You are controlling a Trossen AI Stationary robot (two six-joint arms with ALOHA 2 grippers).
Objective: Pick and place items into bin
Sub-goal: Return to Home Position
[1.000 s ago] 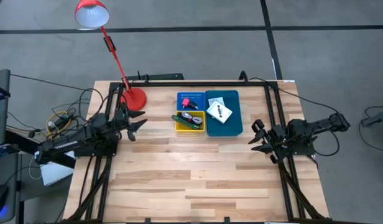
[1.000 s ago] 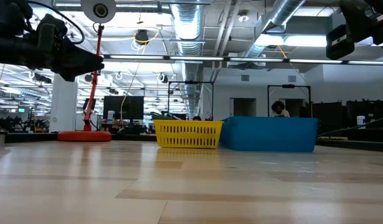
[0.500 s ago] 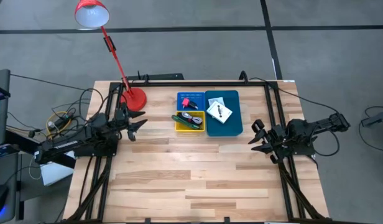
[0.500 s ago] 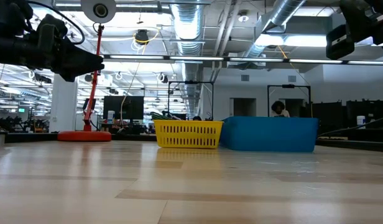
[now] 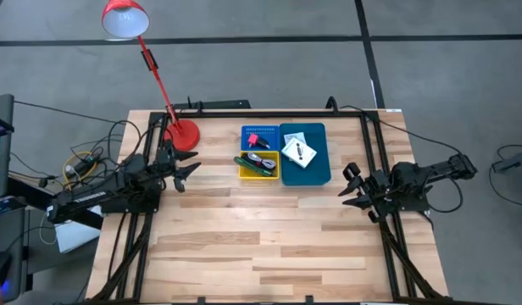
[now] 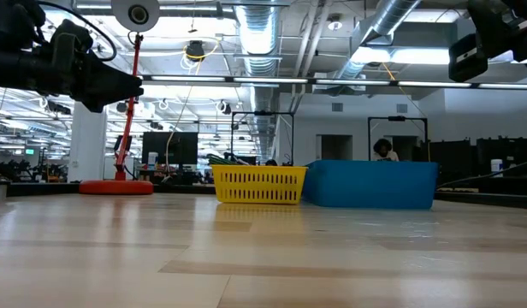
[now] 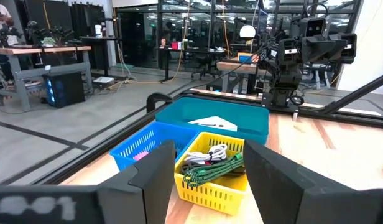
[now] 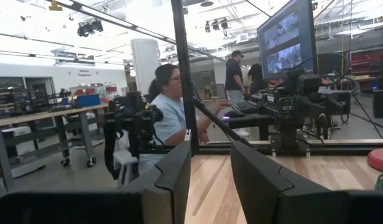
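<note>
The items all lie in three bins at the table's far middle. A white flat packet (image 5: 300,152) rests in the teal bin (image 5: 323,161). Cables and a bundled green cord (image 5: 256,163) fill the yellow basket (image 7: 207,186). A small red-pink block (image 5: 254,141) sits in the small blue basket (image 5: 261,131). My left gripper (image 5: 187,172) hovers open above the table, left of the bins, its fingers pointing at them (image 7: 207,168). My right gripper (image 5: 351,186) hovers open to the right of the bins (image 8: 210,174). Neither touches anything.
A red desk lamp stands with its round base (image 5: 184,134) at the far left of the table, its head reaching past the far edge. Black frame rails run along the table's left, right and far edges. Bare wood (image 5: 261,246) lies in front of the bins. A person (image 8: 163,106) sits beyond the table.
</note>
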